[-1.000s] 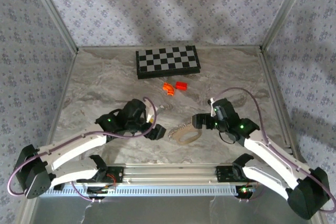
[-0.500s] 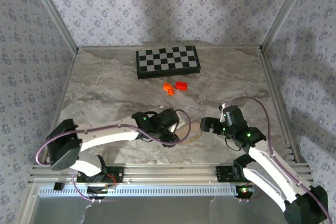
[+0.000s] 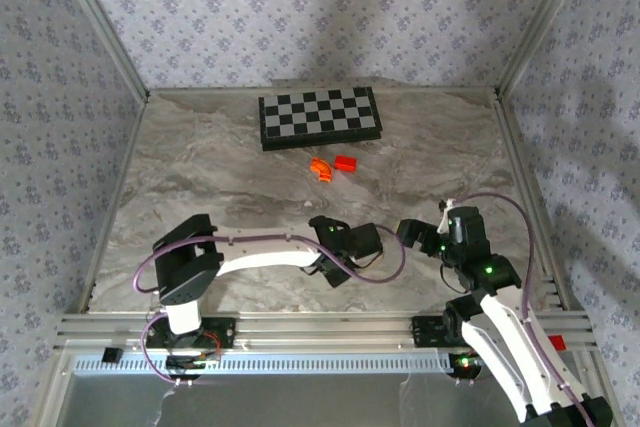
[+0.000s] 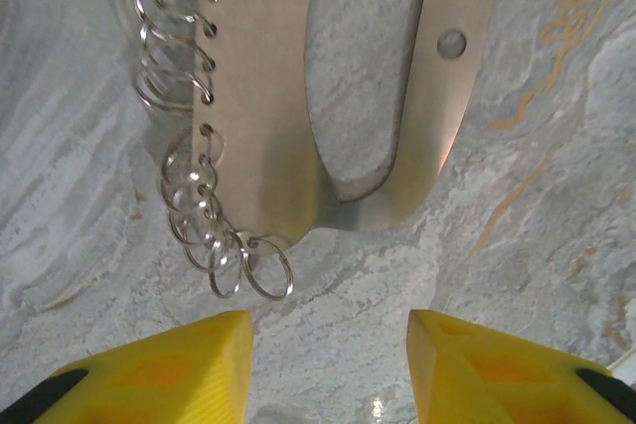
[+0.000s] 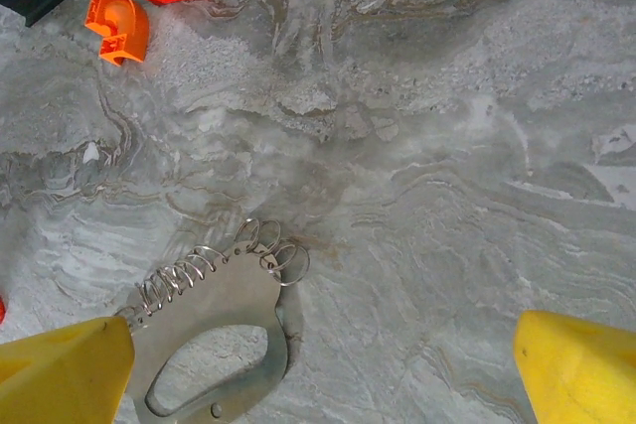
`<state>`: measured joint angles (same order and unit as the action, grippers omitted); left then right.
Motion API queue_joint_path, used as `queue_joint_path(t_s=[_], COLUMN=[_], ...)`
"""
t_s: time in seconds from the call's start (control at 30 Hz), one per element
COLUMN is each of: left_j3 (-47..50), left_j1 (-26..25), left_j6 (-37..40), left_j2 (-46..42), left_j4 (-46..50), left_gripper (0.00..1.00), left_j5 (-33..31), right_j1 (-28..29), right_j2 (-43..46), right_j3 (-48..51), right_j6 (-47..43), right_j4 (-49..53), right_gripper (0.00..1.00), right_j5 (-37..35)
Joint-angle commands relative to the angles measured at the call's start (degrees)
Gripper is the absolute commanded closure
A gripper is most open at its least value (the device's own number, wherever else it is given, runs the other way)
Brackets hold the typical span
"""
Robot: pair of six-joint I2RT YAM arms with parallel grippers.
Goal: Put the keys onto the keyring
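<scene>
Grey marbled surface (image 3: 200, 172), enclosed by walls (image 3: 300, 7) with floral-patterned covering; aluminium corner posts (image 3: 100, 22); aluminium rail (image 3: 320, 327) along near edge.

The top external camera looks down from high behind the near edge over the whole grey marbled tabletop (image 3: 200, 167). The left wrist camera sits close above the flat pale metal keyring (image 4: 263, 96); the right wrist camera sees that keyring from farther off.
</scene>
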<state>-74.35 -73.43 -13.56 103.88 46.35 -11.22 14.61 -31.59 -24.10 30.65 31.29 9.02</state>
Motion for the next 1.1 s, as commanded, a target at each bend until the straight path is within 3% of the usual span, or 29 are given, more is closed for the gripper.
queue_joint_path(t_s=[0.0,1.07], left_j3=[-2.6,-3.9], left_j1=[-0.4,-1.2], left_j6=[-1.2,-0.3], left_j2=[2.1,9.3], left_j4=[4.2,6.0], left_gripper=[0.58,0.74], left_j5=[-2.5,-9.8], right_j1=[-0.8,-2.4], right_j2=[0.5,2.1], right_j3=[0.3,0.0], right_j6=[-0.3,-0.1], right_j4=[1.3,2.3], right_gripper=[0.00,0.00], right_j5=[1.5,0.6])
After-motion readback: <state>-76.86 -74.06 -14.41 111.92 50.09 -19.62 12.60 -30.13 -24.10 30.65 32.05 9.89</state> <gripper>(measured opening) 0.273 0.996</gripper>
